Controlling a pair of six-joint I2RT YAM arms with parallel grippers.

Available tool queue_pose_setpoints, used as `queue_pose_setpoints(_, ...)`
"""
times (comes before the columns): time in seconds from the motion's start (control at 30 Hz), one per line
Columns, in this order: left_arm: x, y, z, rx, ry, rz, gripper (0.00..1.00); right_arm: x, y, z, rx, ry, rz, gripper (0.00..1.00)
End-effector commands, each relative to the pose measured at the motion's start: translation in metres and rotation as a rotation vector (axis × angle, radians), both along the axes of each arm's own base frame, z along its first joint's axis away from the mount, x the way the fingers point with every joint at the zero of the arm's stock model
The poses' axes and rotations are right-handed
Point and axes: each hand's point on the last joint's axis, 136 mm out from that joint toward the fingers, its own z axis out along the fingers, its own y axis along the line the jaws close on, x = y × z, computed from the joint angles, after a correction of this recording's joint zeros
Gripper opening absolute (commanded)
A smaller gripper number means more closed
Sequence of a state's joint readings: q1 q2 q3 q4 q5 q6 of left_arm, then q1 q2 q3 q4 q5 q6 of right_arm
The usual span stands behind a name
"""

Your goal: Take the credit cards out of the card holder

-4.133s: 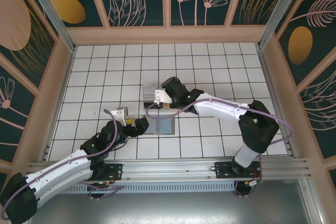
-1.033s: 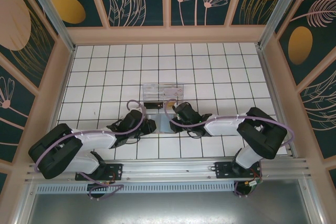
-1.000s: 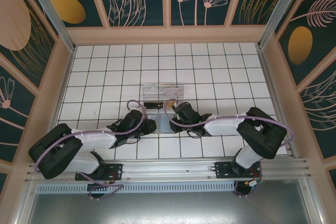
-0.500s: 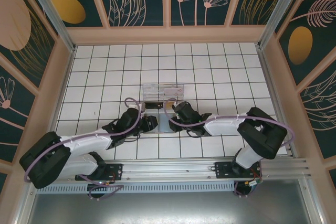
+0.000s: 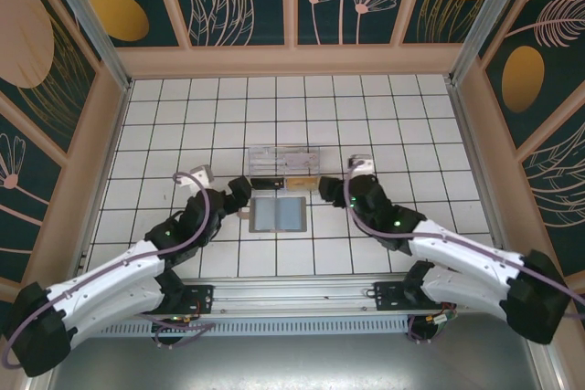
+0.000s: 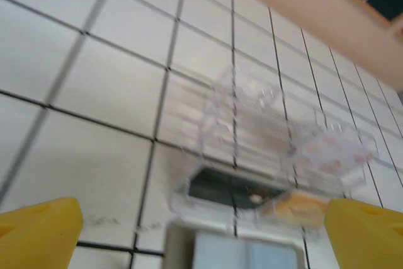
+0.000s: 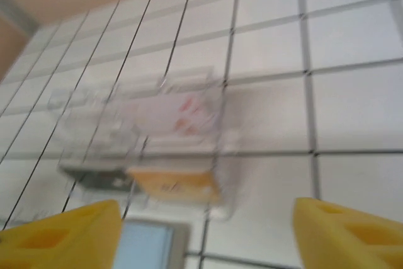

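Two units: left pincer (image 5: pixel 239 193) and right pincer (image 5: pixel 330 191) are hovering spread, empty, flanking card holder (image 5: pixel 279 215) lying on table (image 5: pixel 183 116).

smooth grey card holder (image 5: pixel 279 215) and clear glossy plastic tray (image 5: pixel 267 154).

Your tiled table (image 5: pixel 183 116) carries the grey card holder (image 5: pixel 279 215) near its middle, with a clear tray (image 5: pixel 283 166) just beyond it.
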State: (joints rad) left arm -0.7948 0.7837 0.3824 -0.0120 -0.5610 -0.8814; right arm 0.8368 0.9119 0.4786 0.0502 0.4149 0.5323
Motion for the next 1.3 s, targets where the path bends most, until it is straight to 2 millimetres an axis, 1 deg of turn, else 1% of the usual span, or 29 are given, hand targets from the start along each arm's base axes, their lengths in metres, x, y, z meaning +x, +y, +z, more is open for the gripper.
queue_pose_setpoints(0.0,0.002,0.050,0.018,0.202,-0.108,0.202,0.99,0.010,-0.051,0.018,0.004,-0.110,-0.208,0.83)
queue_pose_setpoints(0.03,0.003,0.059,0.025,0.244,-0.135,0.241,0.99,0.011,-0.063,0.029,0.017,-0.170,-0.249,0.88)
queue_pose_setpoints(0.07,0.003,0.063,0.031,0.287,-0.156,0.255,0.99,0.012,-0.069,0.037,0.018,-0.212,-0.266,0.92)
queue_pose_setpoints(0.1,0.004,0.068,0.036,0.329,-0.179,0.275,0.99,0.013,-0.078,0.045,0.005,-0.272,-0.290,0.99)
queue_pose_setpoints(0.17,0.005,0.080,0.042,0.343,-0.199,0.336,0.99,0.014,-0.088,0.056,-0.029,-0.353,-0.308,0.99)
queue_pose_setpoints(0.23,0.009,0.092,0.042,0.307,-0.197,0.396,0.99,0.018,-0.098,0.064,-0.074,-0.410,-0.332,0.99)
queue_pose_setpoints(0.27,0.011,0.096,0.040,0.307,-0.201,0.414,0.99,0.020,-0.104,0.065,-0.101,-0.423,-0.347,0.99)
queue_pose_setpoints(0.33,0.016,0.098,0.042,0.337,-0.249,0.420,0.99,0.028,-0.120,0.067,-0.141,-0.438,-0.405,0.99)
queue_pose_setpoints(0.4,0.021,0.106,0.043,0.362,-0.278,0.465,0.99,0.038,-0.139,0.063,-0.168,-0.433,-0.464,0.99)
queue_pose_setpoints(0.47,0.032,0.114,0.041,0.367,-0.270,0.486,0.99,0.050,-0.155,0.057,-0.185,-0.413,-0.494,0.99)
queue_pose_setpoints(0.57,0.052,0.133,0.029,0.428,-0.194,0.523,0.98,0.070,-0.184,0.043,-0.218,-0.365,-0.560,0.99)
queue_pose_setpoints(0.63,0.065,0.150,0.021,0.468,-0.130,0.583,0.99,0.081,-0.210,0.026,-0.240,-0.309,-0.639,0.99)
queue_pose_setpoints(0.7,0.075,0.164,0.016,0.493,-0.081,0.612,0.99,0.087,-0.228,0.008,-0.229,-0.266,-0.680,0.99)
queue_pose_setpoints(0.73,0.080,0.168,0.019,0.502,-0.093,0.623,0.99,0.092,-0.232,-0.001,-0.226,-0.246,-0.670,0.99)
queue_pose_setpoints(0.83,0.094,0.175,0.019,0.535,-0.108,0.589,0.99,0.104,-0.230,-0.021,-0.279,-0.206,-0.616,0.99)
queue_pose_setpoints(0.9,0.102,0.186,0.010,0.548,-0.077,0.604,0.99,0.110,-0.230,-0.030,-0.302,-0.205,-0.604,0.99)
queue_pose_setpoints(0.97,0.107,0.197,-0.007,0.562,-0.037,0.604,0.99,0.115,-0.227,-0.039,-0.331,-0.208,-0.573,0.99)
queue_pose_setpoints(1.03,0.109,0.200,-0.019,0.565,-0.052,0.585,0.99,0.123,-0.223,-0.040,-0.336,-0.215,-0.546,0.99)
queue_pose_setpoints(1.1,0.113,0.201,-0.018,0.558,-0.078,0.570,0.99,0.124,-0.214,-0.036,-0.328,-0.275,-0.490,0.99)
queue_pose_setpoints(1.13,0.115,0.198,-0.013,0.559,-0.119,0.550,0.99,0.124,-0.210,-0.040,-0.321,-0.280,-0.460,0.99)
queue_pose_setpoints(1.17,0.116,0.195,-0.010,0.568,-0.145,0.528,0.99,0.124,-0.210,-0.041,-0.314,-0.297,-0.453,0.99)
queue_pose_setpoints(1.2,0.114,0.195,-0.006,0.570,-0.182,0.529,0.99,0.124,-0.212,-0.043,-0.295,-0.279,-0.446,0.99)
queue_pose_setpoints(1.27,0.111,0.195,-0.009,0.540,-0.226,0.508,0.99,0.122,-0.211,-0.044,-0.264,-0.286,-0.418,0.99)
